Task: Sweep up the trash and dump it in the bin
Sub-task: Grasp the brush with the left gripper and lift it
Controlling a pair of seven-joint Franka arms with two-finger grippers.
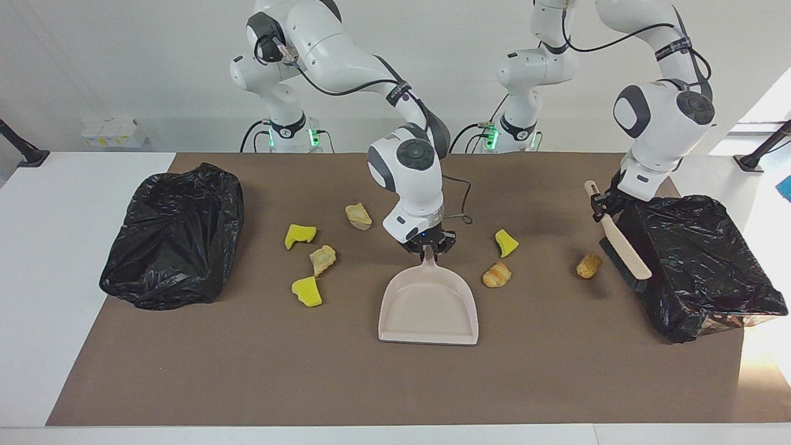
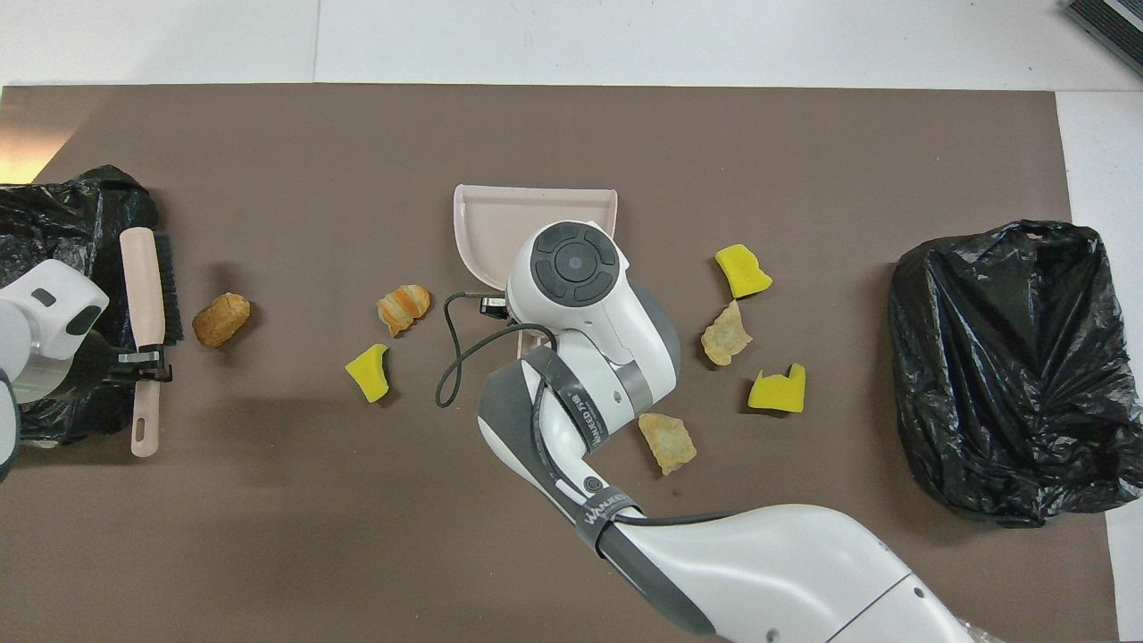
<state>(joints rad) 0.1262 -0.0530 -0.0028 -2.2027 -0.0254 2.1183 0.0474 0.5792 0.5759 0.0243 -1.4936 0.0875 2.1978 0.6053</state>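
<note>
My right gripper (image 1: 426, 250) is down at the table's middle, shut on the handle of the beige dustpan (image 1: 429, 306) (image 2: 536, 214), whose mouth faces away from the robots. My left gripper (image 1: 602, 207) (image 2: 143, 362) is shut on the brush (image 1: 625, 254) (image 2: 143, 277), held at the edge of the black bag (image 1: 692, 259). An orange-brown lump (image 1: 589, 265) (image 2: 221, 319) lies beside the bristles. More trash flanks the dustpan: a croissant-like piece (image 1: 497, 274), a yellow chunk (image 1: 506, 243), two yellow chunks (image 1: 300, 234) (image 1: 307, 291) and two tan pieces (image 1: 358, 216) (image 1: 323, 259).
A black-bagged bin (image 1: 173, 235) (image 2: 1000, 366) stands at the right arm's end of the brown mat. The other black-bagged box (image 2: 54, 223) stands at the left arm's end. A cable (image 2: 451, 357) loops from the right wrist over the mat.
</note>
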